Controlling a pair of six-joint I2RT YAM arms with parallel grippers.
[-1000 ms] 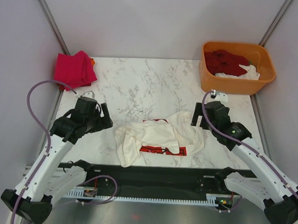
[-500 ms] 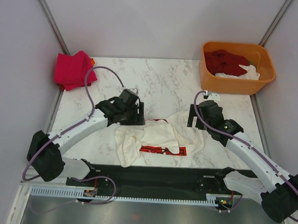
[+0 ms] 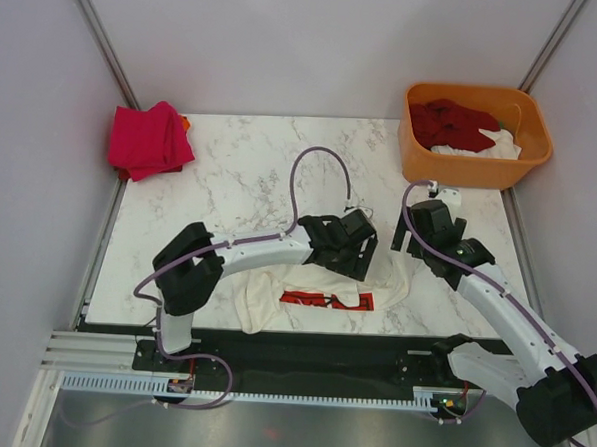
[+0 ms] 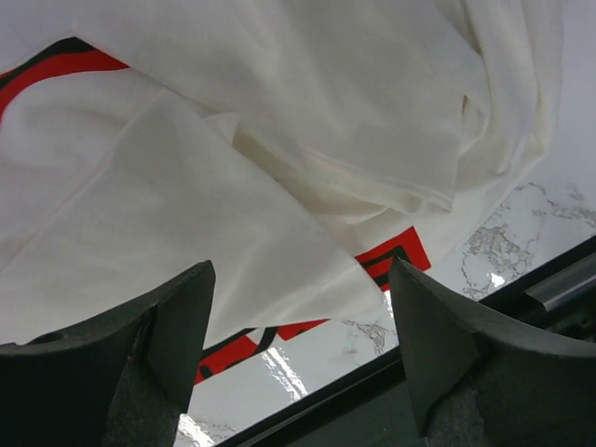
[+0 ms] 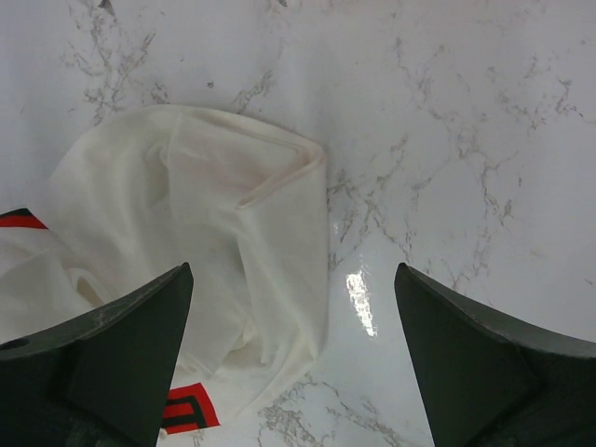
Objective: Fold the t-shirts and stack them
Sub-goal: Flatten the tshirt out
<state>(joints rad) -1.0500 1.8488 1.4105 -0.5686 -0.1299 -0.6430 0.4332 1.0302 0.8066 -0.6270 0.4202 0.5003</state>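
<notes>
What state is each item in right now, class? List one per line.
white t-shirt: crumpled, unfolded, on table.
pink-red t-shirt: folded, far-left corner.
orange tub: holding crumpled shirts.
left gripper: open, over white t-shirt.
right gripper: open, empty.

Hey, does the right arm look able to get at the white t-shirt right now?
Probably yes. The right pincer hangs open close by the white t-shirt, facing its bunched corner with nothing between them. The left pincer is over the shirt's middle, off to one side.
</notes>
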